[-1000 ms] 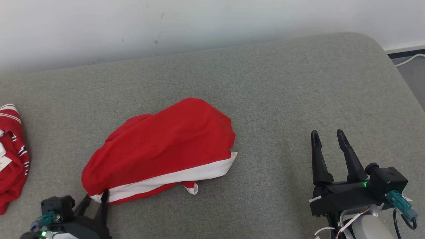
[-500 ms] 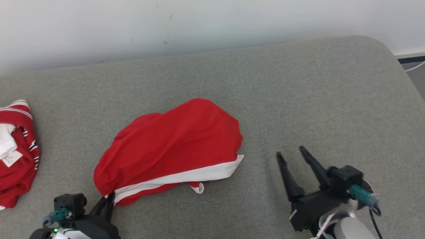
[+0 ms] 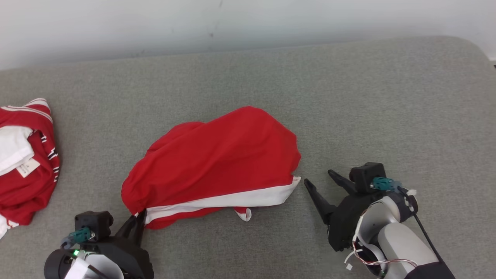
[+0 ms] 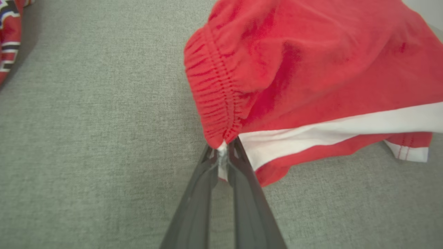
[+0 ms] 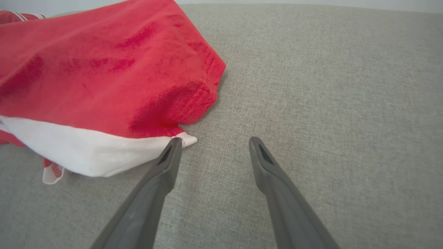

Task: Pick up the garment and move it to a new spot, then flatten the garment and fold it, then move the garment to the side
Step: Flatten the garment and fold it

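**Red garment pinched at one corner, other claw open beside it**

The garment [image 3: 217,162] lies in a loose, puffed heap near the middle of the grey cushion [image 3: 368,97]. It is bright red cloth with a broad white band along its near edge. A thinner strip of red runs under that band, and a small red-and-white flap pokes out below.

In the left wrist view, a gathered, ribbed hem runs down the garment's left end to its lowest corner. The left claw [image 3: 137,221] has its two dark fingers pressed together on that corner, with a bit of white cloth squeezed between the tips.

The right claw [image 3: 318,176] is spread wide with nothing in it, low over the cushion just beside the garment's right end. In the right wrist view, one fingertip [image 5: 174,142] sits at the pointed white corner; whether it touches is unclear.

A second heap of red clothes [image 3: 23,170], with white parts and a label, lies well apart at the cushion's left side.
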`<state>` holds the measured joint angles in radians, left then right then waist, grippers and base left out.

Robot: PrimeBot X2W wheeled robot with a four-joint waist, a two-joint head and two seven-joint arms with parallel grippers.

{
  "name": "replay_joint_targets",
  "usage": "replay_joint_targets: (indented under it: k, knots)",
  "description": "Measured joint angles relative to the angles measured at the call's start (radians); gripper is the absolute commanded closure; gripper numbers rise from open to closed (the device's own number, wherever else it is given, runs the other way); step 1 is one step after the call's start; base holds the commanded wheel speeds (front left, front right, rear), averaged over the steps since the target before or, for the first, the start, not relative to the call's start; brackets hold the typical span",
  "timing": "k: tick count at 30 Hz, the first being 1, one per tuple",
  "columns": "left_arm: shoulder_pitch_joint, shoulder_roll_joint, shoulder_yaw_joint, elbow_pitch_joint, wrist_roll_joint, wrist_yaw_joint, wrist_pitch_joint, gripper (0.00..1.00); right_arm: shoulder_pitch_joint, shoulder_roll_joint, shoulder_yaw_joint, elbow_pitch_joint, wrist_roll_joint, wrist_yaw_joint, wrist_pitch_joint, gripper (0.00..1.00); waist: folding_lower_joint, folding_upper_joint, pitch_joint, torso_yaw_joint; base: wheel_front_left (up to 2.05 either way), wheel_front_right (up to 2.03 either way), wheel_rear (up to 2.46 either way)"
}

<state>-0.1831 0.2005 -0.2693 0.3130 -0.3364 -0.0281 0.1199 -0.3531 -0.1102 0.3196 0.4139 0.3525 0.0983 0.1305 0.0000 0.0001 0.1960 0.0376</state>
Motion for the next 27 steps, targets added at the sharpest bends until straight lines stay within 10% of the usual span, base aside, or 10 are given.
replay_joint_targets:
  k: [21, 22, 23, 25, 27]
  knots:
    - [-0.047, -0.012, 0.006, -0.005, 0.000, 0.000, -0.002, 1.00, -0.125, 0.030, 0.108, 0.118, 0.006, 0.009, 0.100, 0.00, 0.0000, -0.0001, 0.072, 0.056, 0.00, 0.00, 0.00]
    - [-0.047, -0.012, 0.006, -0.004, 0.000, 0.000, -0.002, 1.00, -0.125, 0.030, 0.110, 0.122, 0.006, 0.009, 0.100, 0.12, 0.0000, -0.0001, 0.071, 0.056, 0.00, 0.00, 0.00]
    - [-0.047, -0.012, 0.006, -0.004, 0.000, 0.000, -0.002, 1.00, -0.123, 0.031, 0.112, 0.125, 0.004, 0.007, 0.100, 0.59, 0.0000, 0.0000, 0.071, 0.056, 0.00, 0.00, 0.00]
    - [-0.047, -0.012, 0.006, -0.003, -0.002, 0.000, -0.006, 1.00, -0.120, 0.031, 0.114, 0.131, -0.003, 0.006, 0.100, 1.00, 0.0000, -0.0001, 0.070, 0.054, 0.00, 0.00, 0.00]
    - [-0.047, -0.012, 0.006, -0.002, -0.002, 0.000, -0.006, 1.00, -0.115, 0.033, 0.118, 0.137, -0.003, -0.001, 0.099, 1.00, 0.0000, -0.0001, 0.069, 0.053, 0.00, 0.00, 0.00]
